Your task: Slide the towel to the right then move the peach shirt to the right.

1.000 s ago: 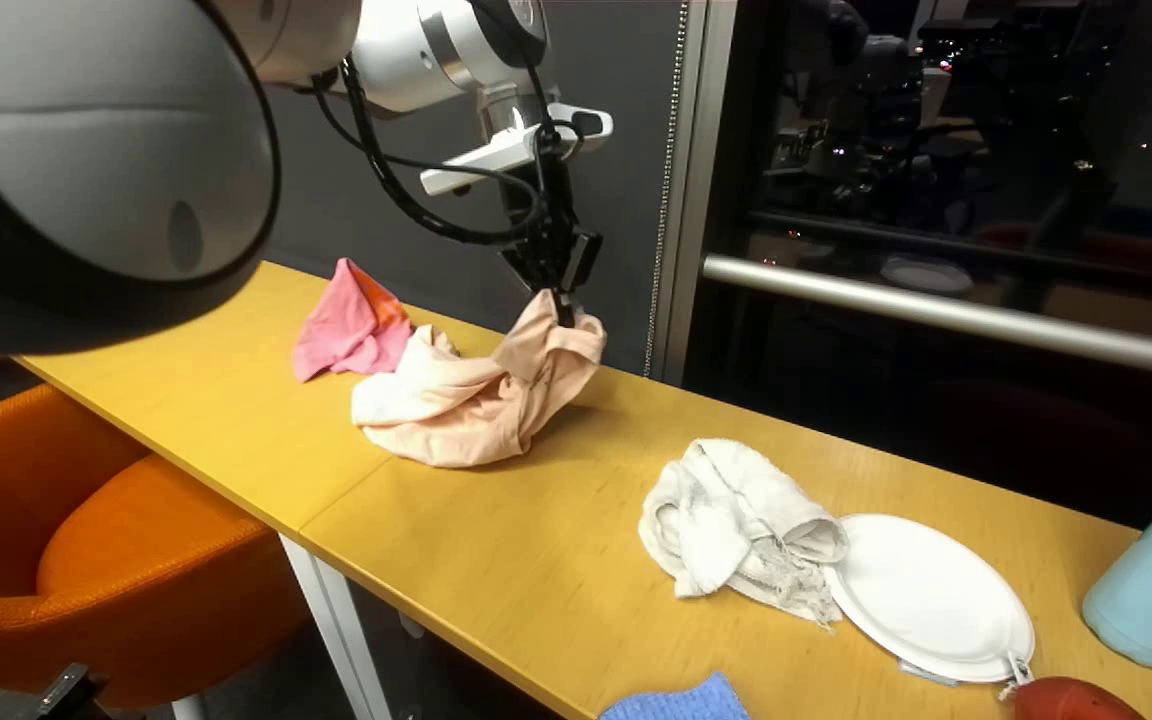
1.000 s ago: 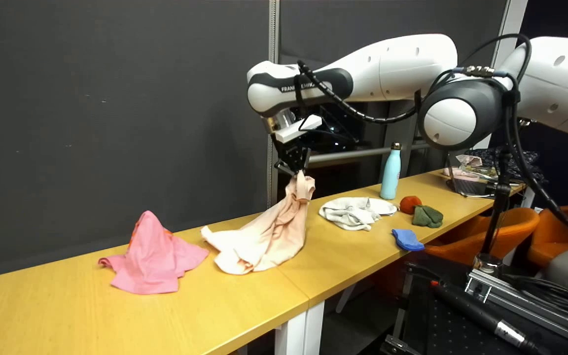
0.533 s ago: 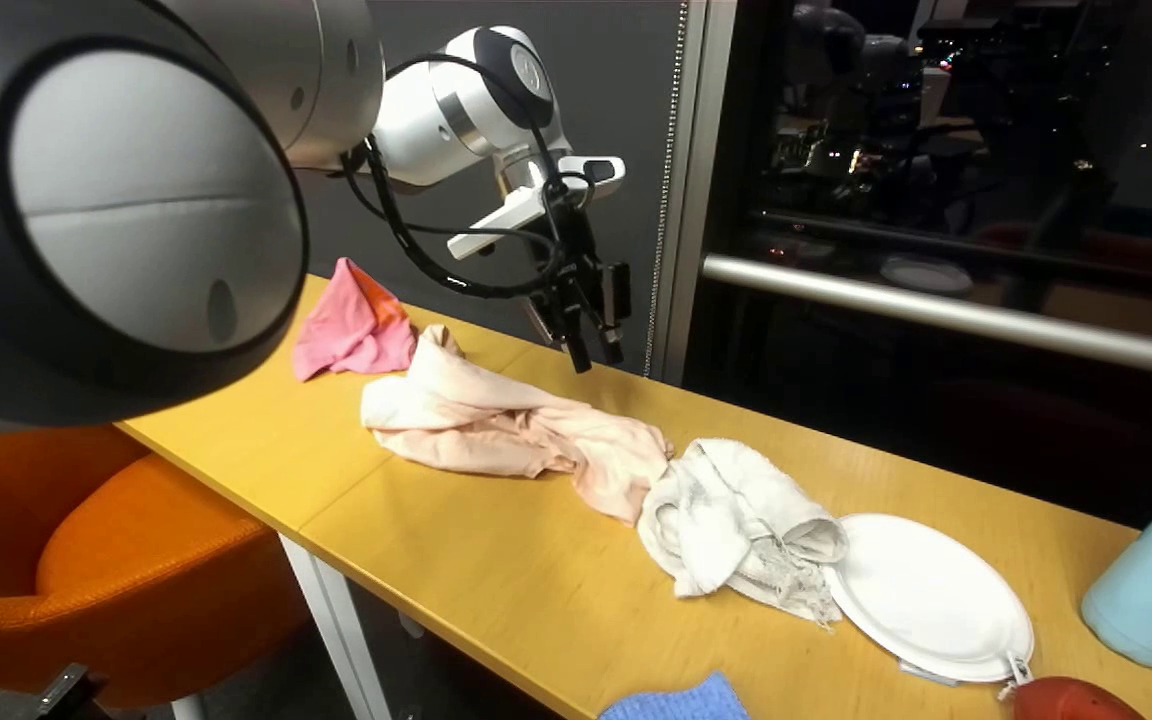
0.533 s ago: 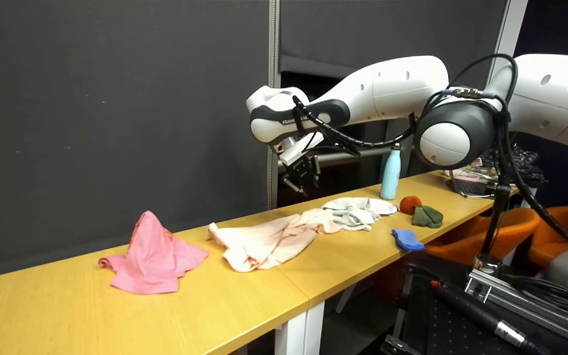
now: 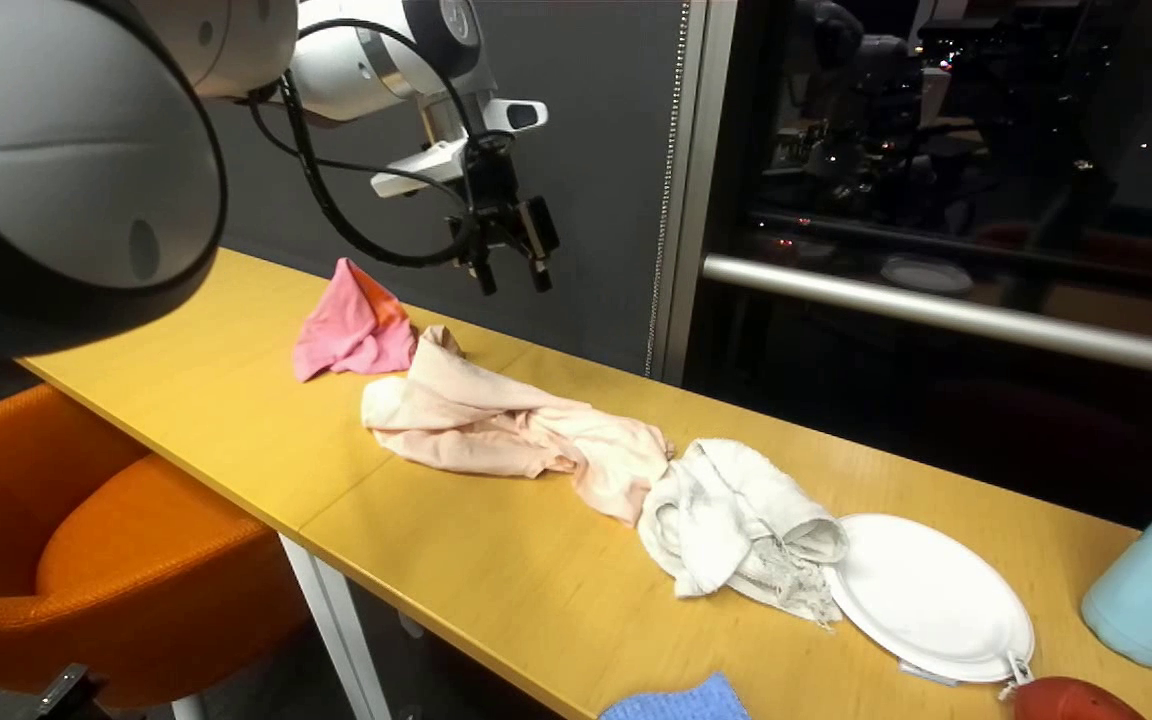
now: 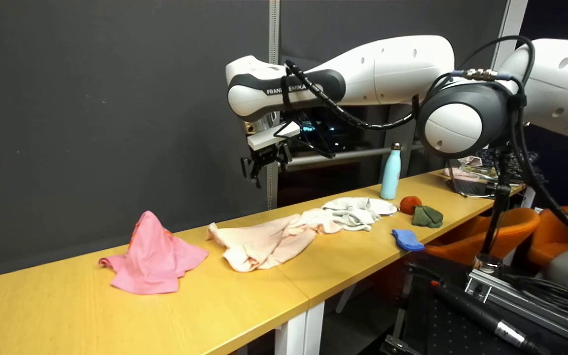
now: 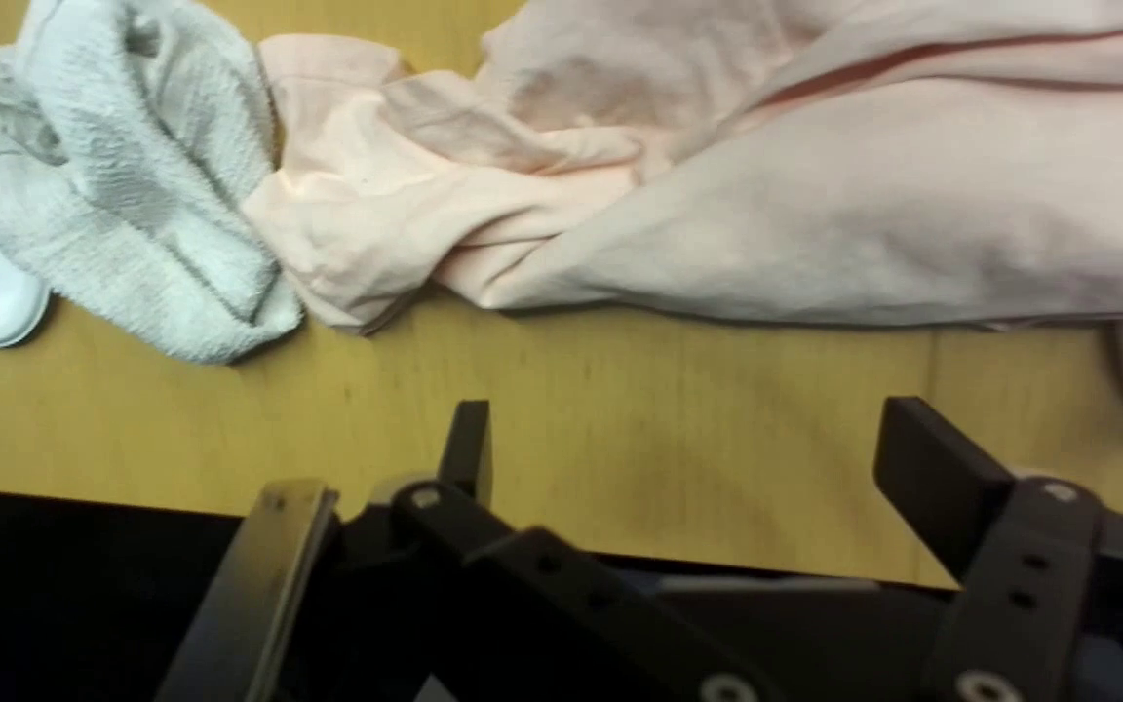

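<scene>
The peach shirt (image 5: 586,435) lies stretched out and crumpled on the yellow table in both exterior views. One end of it touches the bunched whitish towel (image 5: 736,520), which rests against a white plate. In the wrist view the shirt (image 7: 815,214) runs across the top, and the towel (image 7: 152,195) is at upper left. Above the table, near the back wall, my gripper (image 5: 515,285) is raised clear of the shirt. Its fingers stand wide apart in the wrist view, and only bare table shows between the fingertips of the gripper (image 7: 683,439).
A pink cloth (image 6: 153,261) stands peaked beside the shirt's far end. Beyond the towel are the white plate (image 5: 936,600), a light-blue bottle (image 6: 391,175), a red-orange item (image 6: 409,203), a green cloth (image 6: 428,217) and a blue cloth (image 6: 407,240). A dark wall borders the back edge.
A second ago my gripper was shut on the shirt's lifted end. It has opened and let go; that end dropped down against the towel. Since then the gripper has risen away.
</scene>
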Available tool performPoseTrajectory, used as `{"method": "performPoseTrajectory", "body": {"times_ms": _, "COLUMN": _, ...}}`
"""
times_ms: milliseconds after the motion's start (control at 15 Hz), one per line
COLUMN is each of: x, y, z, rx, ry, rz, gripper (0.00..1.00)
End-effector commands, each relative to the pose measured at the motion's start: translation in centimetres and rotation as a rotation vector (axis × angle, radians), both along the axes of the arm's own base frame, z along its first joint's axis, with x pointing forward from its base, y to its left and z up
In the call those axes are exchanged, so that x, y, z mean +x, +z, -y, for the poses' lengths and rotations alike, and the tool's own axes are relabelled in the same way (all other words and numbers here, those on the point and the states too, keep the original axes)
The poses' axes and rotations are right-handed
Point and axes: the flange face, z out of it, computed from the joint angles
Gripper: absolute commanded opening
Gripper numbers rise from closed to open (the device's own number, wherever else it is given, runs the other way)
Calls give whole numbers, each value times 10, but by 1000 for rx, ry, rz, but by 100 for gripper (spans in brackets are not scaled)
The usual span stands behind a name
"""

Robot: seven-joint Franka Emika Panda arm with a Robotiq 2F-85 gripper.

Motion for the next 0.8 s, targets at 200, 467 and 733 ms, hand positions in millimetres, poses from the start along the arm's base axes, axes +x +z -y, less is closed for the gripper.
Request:
{"method": "performPoseTrajectory", "body": {"times_ms": 200, "x": -1, "y": 8, "z": -62, "rx": -24, "ry": -186, "rz": 59, "gripper": 100}}
{"method": "performPoseTrajectory", "body": {"times_ms": 467, "x": 0, "y": -1, "z": -64, "rx": -15, "ry": -157, "rz": 58, "gripper": 100}}
{"method": "performPoseTrajectory", "body": {"times_ms": 733, "x": 4, "y": 11, "z": -70, "rx": -58, "ry": -167, "rz": 107, "gripper": 100}}
